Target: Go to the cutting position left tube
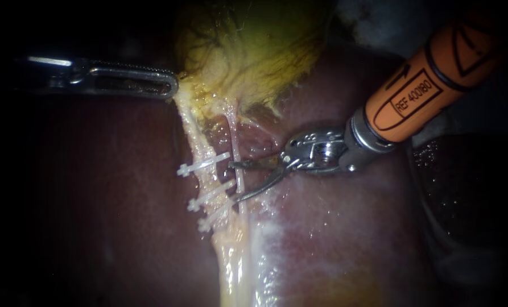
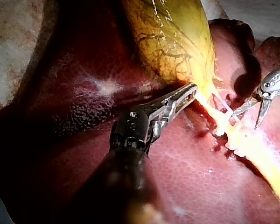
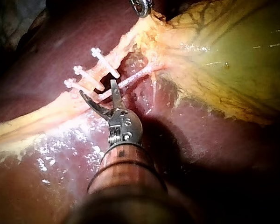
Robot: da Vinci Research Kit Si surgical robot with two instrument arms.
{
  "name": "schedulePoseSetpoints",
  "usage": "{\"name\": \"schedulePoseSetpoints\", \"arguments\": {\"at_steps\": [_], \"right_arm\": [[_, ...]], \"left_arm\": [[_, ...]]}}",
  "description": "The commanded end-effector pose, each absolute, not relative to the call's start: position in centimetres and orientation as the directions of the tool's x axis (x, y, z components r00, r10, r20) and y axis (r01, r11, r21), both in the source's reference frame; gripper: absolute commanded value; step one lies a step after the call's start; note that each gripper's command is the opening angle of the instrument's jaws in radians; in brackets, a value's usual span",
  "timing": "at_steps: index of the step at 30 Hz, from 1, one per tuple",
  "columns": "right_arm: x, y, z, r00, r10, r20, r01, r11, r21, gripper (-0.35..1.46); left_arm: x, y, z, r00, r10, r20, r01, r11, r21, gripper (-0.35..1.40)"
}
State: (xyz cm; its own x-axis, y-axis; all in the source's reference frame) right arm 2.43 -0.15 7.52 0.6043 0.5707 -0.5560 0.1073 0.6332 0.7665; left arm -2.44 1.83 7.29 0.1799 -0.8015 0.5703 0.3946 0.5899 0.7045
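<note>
left instrument [image 1: 171,86] end effector pinching gallbladder [image 1: 248,45] | right instrument [image 1: 234,182] end effector spread beside clips [image 1: 202,165] | liver [image 1: 333,227] wet

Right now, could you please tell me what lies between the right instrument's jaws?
A thin pale tube crosses the gap between the right instrument's open jaws, seen in the endoscope view.

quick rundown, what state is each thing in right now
left instrument: end effector shut on the gallbladder at its neck
right instrument: end effector open, blade tips next to the clips
clips: three, closed across the left tube
left tube: clipped, uncut
thin tube beside it: no clip, uncut
</note>
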Motion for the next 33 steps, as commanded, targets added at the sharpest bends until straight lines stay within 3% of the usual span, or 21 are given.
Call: {"name": "schedulePoseSetpoints", "arguments": {"at_steps": [1, 15, 33], "right_arm": [[2.42, -0.15, 7.56, 0.606, 0.575, -0.550, 0.111, 0.624, 0.774, 1.07], [2.47, -0.15, 7.96, 0.595, 0.641, -0.486, 0.154, 0.502, 0.851, 1.09], [2.81, -0.10, 7.99, 0.563, 0.704, -0.432, 0.270, 0.337, 0.902, 1.14]], "left_arm": [[-2.44, 1.83, 7.28, 0.180, -0.801, 0.570, 0.394, 0.590, 0.704, -0.35], [-2.44, 1.84, 7.29, 0.180, -0.801, 0.570, 0.395, 0.590, 0.704, -0.35], [-2.45, 1.84, 7.30, 0.180, -0.801, 0.571, 0.395, 0.590, 0.704, -0.35]]}}
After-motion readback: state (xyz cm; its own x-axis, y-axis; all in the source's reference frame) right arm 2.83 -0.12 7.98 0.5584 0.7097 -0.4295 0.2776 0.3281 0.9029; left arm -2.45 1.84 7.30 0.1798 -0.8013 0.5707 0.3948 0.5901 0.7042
